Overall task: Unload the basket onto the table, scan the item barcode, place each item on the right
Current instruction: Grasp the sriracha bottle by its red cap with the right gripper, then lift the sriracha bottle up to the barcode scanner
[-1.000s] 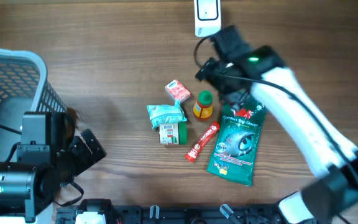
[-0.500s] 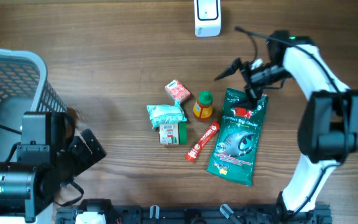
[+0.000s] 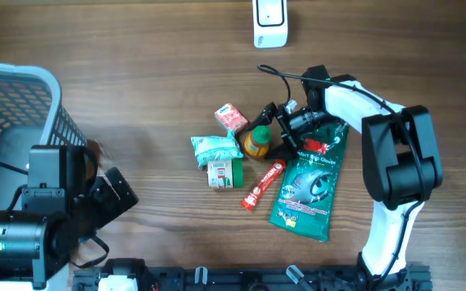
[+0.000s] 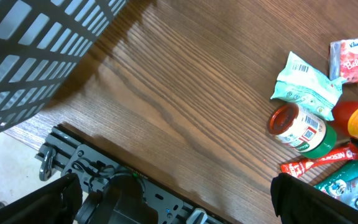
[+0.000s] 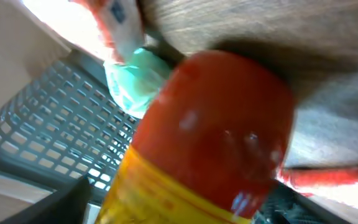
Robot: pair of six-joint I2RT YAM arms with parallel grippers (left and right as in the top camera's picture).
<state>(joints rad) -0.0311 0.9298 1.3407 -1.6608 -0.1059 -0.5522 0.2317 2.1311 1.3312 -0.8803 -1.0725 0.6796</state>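
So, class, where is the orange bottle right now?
In the overhead view, the orange bottle is mid-table, just right of the pink tissue pack and next to the red sachet, at the right gripper.

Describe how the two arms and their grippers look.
The right arm has white rounded links, black boxy joints and a thin black cable looping above its wrist; the right gripper is black. The left arm is black and boxy, with a black left gripper.

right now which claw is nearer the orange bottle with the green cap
Right. The right claw is at the orange bottle, jaws spread beside it; the left claw sits far off by the gray basket.
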